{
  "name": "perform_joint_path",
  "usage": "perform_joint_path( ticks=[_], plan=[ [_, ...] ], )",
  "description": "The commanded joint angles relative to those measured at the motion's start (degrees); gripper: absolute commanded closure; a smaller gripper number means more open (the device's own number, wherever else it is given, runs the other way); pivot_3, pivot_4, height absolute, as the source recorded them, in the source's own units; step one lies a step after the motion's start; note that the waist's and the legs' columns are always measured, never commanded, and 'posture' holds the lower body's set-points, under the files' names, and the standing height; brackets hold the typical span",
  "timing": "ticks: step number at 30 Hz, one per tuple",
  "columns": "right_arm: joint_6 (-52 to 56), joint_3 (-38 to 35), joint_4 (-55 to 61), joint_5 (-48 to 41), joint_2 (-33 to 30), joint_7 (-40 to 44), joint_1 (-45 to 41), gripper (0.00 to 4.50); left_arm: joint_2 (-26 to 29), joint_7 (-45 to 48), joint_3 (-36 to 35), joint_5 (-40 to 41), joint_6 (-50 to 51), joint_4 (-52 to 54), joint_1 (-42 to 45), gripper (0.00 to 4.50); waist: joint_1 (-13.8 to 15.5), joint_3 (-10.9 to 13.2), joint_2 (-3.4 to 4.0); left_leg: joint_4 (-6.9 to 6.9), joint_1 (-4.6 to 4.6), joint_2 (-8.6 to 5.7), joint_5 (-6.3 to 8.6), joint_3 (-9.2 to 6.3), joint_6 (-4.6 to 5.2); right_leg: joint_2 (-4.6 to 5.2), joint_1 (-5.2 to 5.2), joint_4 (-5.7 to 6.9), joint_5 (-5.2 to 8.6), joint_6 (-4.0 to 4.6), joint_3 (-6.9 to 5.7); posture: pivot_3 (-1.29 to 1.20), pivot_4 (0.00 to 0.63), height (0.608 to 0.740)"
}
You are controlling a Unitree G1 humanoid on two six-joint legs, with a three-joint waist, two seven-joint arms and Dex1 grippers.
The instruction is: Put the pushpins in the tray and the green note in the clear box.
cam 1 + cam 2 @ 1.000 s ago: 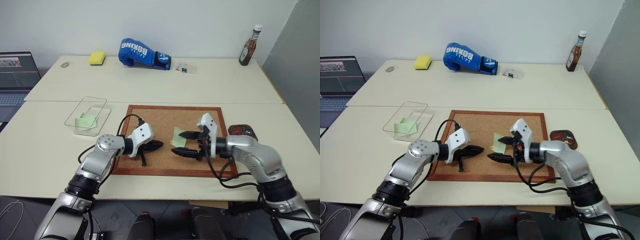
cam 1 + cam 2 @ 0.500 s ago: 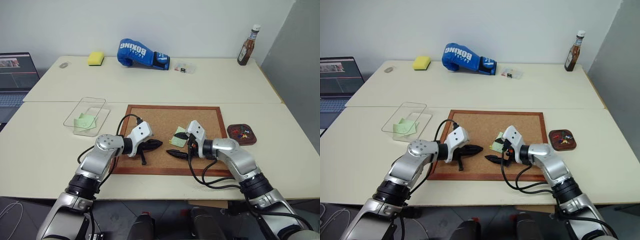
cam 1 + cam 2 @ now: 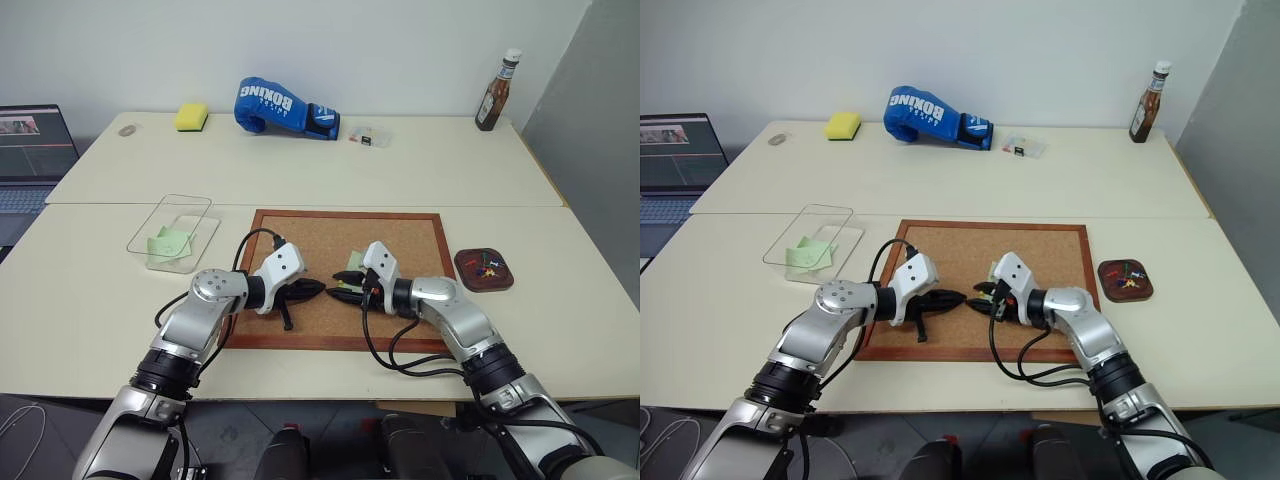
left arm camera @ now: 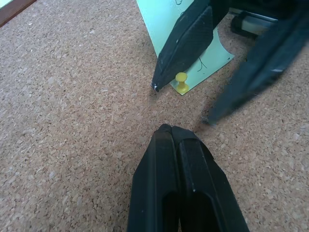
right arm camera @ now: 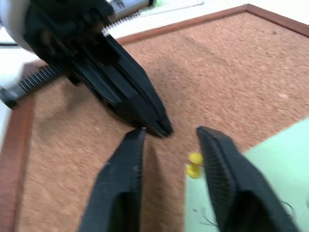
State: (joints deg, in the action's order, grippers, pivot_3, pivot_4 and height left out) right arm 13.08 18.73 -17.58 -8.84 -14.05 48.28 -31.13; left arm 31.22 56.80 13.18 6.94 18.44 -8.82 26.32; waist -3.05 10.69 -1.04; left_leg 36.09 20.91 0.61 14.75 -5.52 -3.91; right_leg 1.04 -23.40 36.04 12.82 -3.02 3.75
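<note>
Yellow pushpin [image 5: 195,165] stood between the right hand's [image 5: 169,135] narrowed, not yet closed fingers, pinning the green note [image 4: 193,53] to the corkboard [image 3: 300,232]. Tiny, hard, slippery: pinch the head. Left hand [image 4: 170,129] clamped empty, just opposite.

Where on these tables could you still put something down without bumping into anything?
Bare tabletop lies between the corkboard and the far row of yellow sponge, boxing glove and sauce bottle, and left of the clear box. It is crowded mid-corkboard, where the left gripper and right gripper meet at the green note.
</note>
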Motion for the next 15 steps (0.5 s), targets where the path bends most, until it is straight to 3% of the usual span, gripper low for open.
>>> perform_joint_path(
  ticks=[1,5,15],
  plan=[
    [-1.76,-1.19,-0.56,1.07,0.53,-0.55,-1.28,3.67,0.41,-1.62,1.58,-2.53,3.04,-2.59,-2.22,4.5,-0.07,-0.01,0.01,0.0,-0.01,0.0,0.0,0.0,0.0,0.0,0.01,0.0,0.0,0.0,0.0,0.0,0.15,0.74],
    [-2.47,-1.54,-0.99,1.65,0.97,-0.91,-1.4,4.46,0.38,-1.68,1.72,-2.63,2.96,-2.35,-2.52,4.5,-0.11,-0.01,0.01,0.0,-0.01,0.0,0.0,0.0,0.0,0.0,0.01,0.0,0.0,0.0,0.0,0.0,0.15,0.74],
    [-1.19,-3.0,2.31,0.85,0.18,-0.42,-1.16,4.5,0.4,-1.77,2.05,-2.47,3.17,-1.66,-3.06,4.5,-0.2,-0.01,0.02,0.0,-0.04,0.0,0.0,0.0,0.0,0.0,0.02,0.02,0.0,0.0,0.01,0.0,0.15,0.74]
  ],
)
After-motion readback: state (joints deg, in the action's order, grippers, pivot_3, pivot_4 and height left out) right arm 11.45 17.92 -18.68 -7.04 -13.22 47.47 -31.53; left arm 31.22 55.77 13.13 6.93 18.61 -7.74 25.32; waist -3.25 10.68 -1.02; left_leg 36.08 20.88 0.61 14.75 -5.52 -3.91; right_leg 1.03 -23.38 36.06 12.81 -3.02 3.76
